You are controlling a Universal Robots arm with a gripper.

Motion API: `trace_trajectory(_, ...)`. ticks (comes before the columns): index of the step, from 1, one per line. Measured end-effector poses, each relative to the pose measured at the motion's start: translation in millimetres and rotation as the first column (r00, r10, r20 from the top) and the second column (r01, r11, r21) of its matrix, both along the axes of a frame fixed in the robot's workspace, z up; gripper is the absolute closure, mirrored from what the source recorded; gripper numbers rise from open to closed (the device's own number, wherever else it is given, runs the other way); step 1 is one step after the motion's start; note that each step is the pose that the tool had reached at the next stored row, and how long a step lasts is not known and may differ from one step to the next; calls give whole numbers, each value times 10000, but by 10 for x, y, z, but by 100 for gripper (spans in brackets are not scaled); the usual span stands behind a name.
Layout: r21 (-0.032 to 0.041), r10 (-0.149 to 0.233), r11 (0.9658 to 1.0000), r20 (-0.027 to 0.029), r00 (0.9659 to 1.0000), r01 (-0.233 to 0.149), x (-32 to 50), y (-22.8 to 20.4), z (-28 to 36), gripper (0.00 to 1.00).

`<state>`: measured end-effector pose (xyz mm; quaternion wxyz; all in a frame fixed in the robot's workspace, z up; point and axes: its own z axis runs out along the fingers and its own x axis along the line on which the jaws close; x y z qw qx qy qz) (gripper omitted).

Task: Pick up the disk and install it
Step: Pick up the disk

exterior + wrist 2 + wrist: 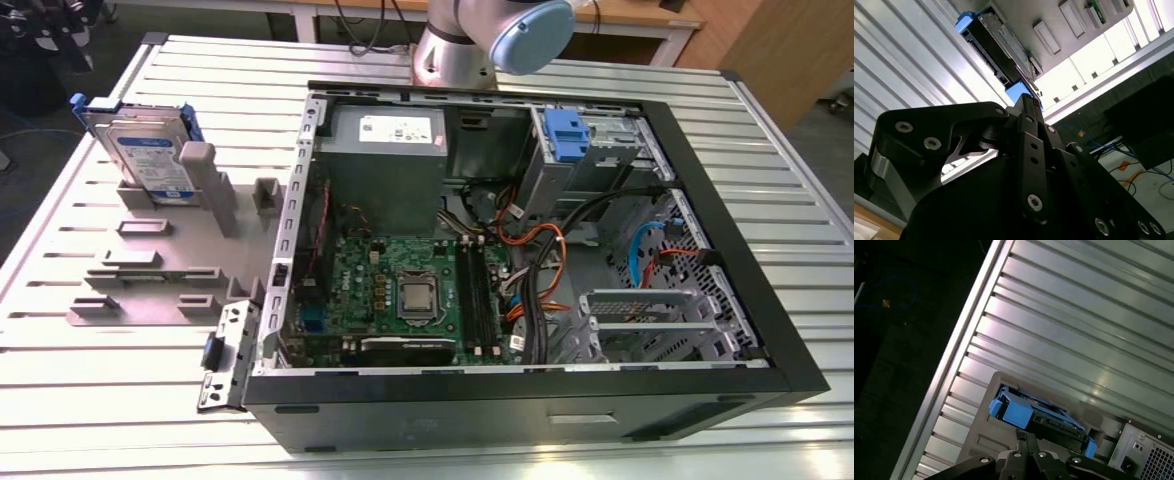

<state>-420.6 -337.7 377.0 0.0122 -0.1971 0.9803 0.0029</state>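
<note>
A ribbed aluminium worktop [787, 150] carries an open black computer case [534, 415] and, toward the exterior view's left, a grey plastic fixture [160, 275]. Wooden furniture and loose cables lie beyond. The silver hard-drive disk [144, 150] with blue carrier rails stands on edge in that fixture. The silver arm [454, 50] rises behind the case. In both wrist views the black gripper [1026, 100] [1021, 436] points toward the disk, apart from it, jaws clenched on nothing.
</note>
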Motion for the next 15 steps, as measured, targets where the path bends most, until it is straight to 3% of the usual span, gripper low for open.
trace_trajectory(5,-2,537,9986,-2,9986,-537,0,-1,-1,89)
trace_trajectory(9,-5,1008,9949,-2,9949,-1008,0,-1,-3,89)
trace_trajectory(12,-5,1414,9900,-1,9900,-1414,0,-1,-4,89)
trace_trajectory(15,-5,1853,9827,-1,9827,-1853,0,-1,-5,89)
